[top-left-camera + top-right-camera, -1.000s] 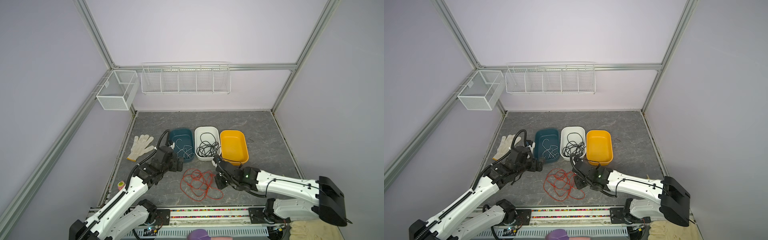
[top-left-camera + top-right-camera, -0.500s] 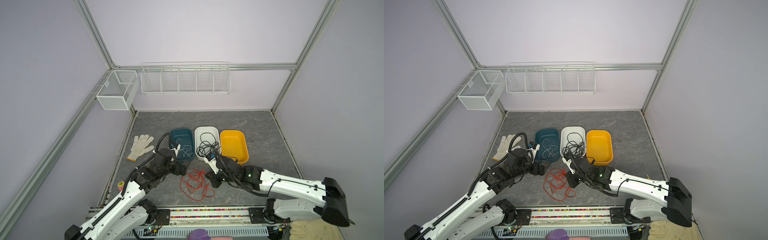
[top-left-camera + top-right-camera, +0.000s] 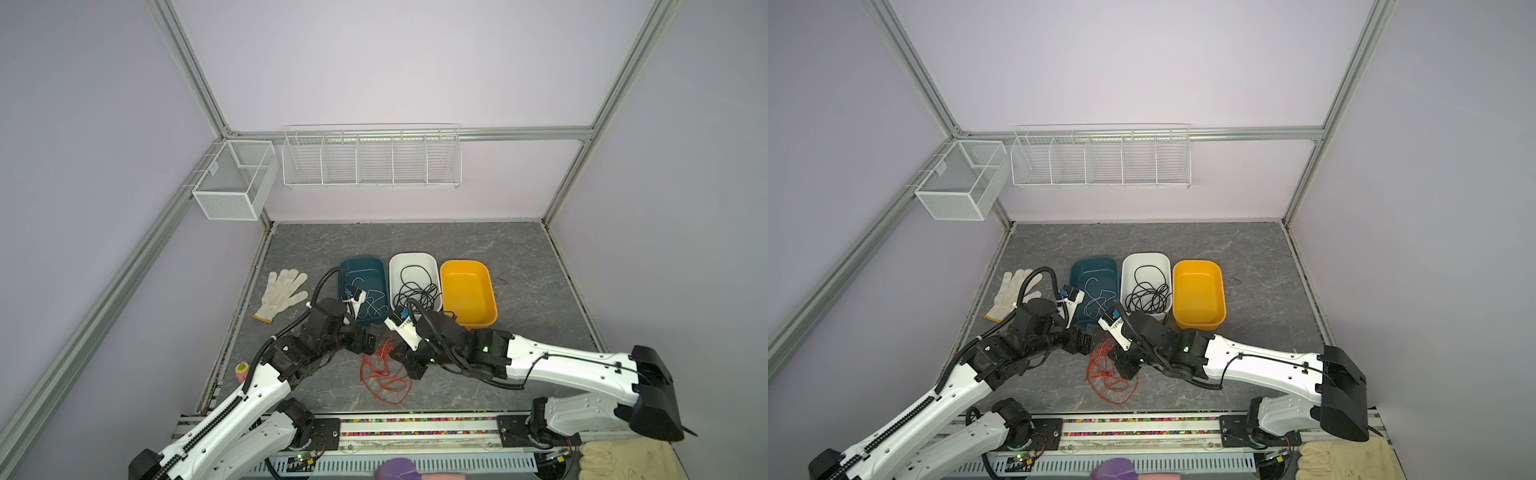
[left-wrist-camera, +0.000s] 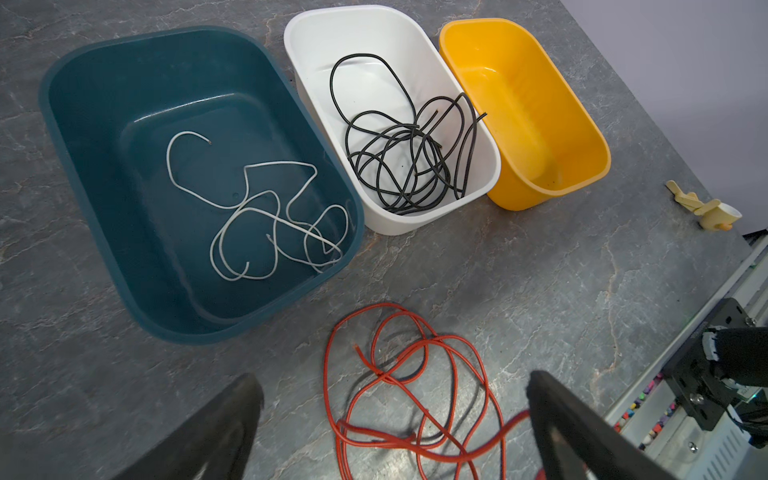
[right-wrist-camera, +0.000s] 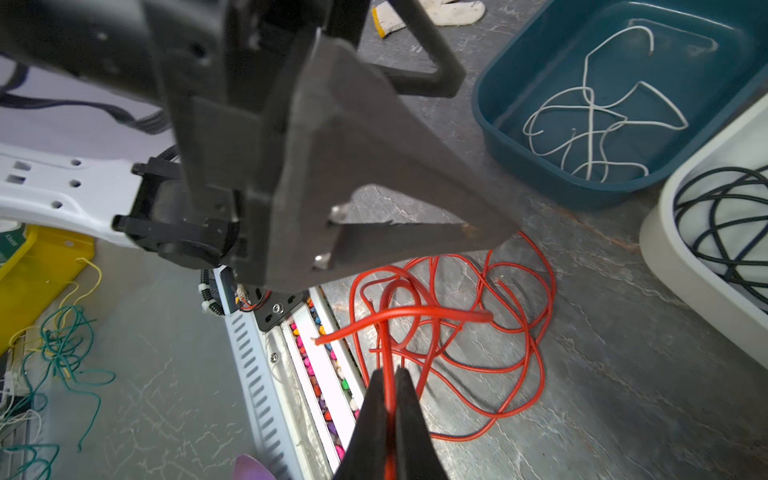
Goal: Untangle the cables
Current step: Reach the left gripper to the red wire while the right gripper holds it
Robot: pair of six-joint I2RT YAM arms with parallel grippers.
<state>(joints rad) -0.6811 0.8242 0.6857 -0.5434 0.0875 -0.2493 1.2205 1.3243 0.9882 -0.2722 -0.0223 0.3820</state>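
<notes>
A loose tangle of red cables (image 3: 384, 371) (image 3: 1106, 374) lies on the grey table in front of the bins. My right gripper (image 5: 389, 374) (image 3: 409, 362) is shut on one red strand (image 5: 388, 324), which rises from the tangle. My left gripper (image 4: 395, 390) (image 3: 371, 338) hangs open just left of it, its black fingers (image 4: 245, 399) astride the red cables (image 4: 409, 386). A white cable (image 4: 266, 216) (image 3: 372, 305) curls in the teal bin (image 4: 83, 124). Black cables (image 4: 415, 162) (image 3: 417, 289) lie in the white bin (image 4: 332, 25).
An orange bin (image 3: 467, 291) with nothing in it stands right of the white bin (image 3: 412, 257). A white glove (image 3: 284, 293) lies at the left. A rail of coloured beads (image 3: 415, 427) runs along the front edge. Wire baskets (image 3: 370, 160) hang on the back wall.
Both grippers have moved in towards the red tangle and now face each other over it. The right gripper has drawn a strand up, and the tangle has pulled narrower.
</notes>
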